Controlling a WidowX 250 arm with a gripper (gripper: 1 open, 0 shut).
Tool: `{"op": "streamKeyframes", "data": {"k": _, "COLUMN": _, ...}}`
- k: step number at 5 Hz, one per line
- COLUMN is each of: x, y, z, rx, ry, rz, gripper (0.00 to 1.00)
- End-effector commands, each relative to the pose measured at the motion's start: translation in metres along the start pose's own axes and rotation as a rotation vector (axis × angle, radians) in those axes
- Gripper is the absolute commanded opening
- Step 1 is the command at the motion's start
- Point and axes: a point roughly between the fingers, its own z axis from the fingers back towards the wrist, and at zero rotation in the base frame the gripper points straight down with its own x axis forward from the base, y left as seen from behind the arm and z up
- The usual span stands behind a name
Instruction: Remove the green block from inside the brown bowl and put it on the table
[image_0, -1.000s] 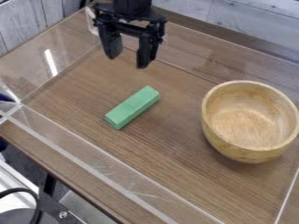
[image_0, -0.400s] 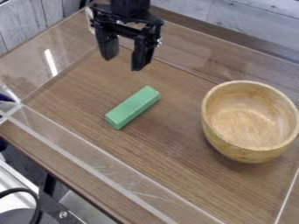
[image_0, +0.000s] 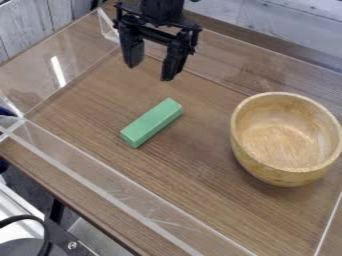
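Green block (image_0: 151, 122) lies flat on the tabletop (image_0: 201, 190), well apart from the brown bowl (image_0: 286, 137), which appears empty. Gripper (image_0: 151, 62) hangs toward the far edge, fingers spread, grasping nothing. Block's long axis runs diagonally, near-left to far-right.
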Motion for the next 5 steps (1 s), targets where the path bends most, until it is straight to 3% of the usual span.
{"op": "streamKeyframes", "data": {"k": 1, "x": -0.003, "y": 0.022, "z": 0.012, "rx": -0.038, "ry": -0.035, "rz": 0.064, "gripper": 1.0}}
{"op": "streamKeyframes", "data": {"k": 2, "x": -0.008, "y": 0.042, "z": 0.02, "rx": -0.036, "ry": -0.033, "rz": 0.059, "gripper": 1.0}}
{"op": "streamKeyframes", "data": {"k": 3, "x": -0.008, "y": 0.047, "z": 0.027, "rx": -0.058, "ry": -0.023, "rz": 0.028, "gripper": 1.0}}
{"op": "streamKeyframes", "data": {"k": 4, "x": -0.025, "y": 0.04, "z": 0.027, "rx": -0.144, "ry": -0.029, "rz": -0.071, "gripper": 1.0}}
{"op": "streamKeyframes", "data": {"k": 5, "x": -0.035, "y": 0.035, "z": 0.027, "rx": -0.196, "ry": -0.034, "rz": -0.143, "gripper": 1.0}}
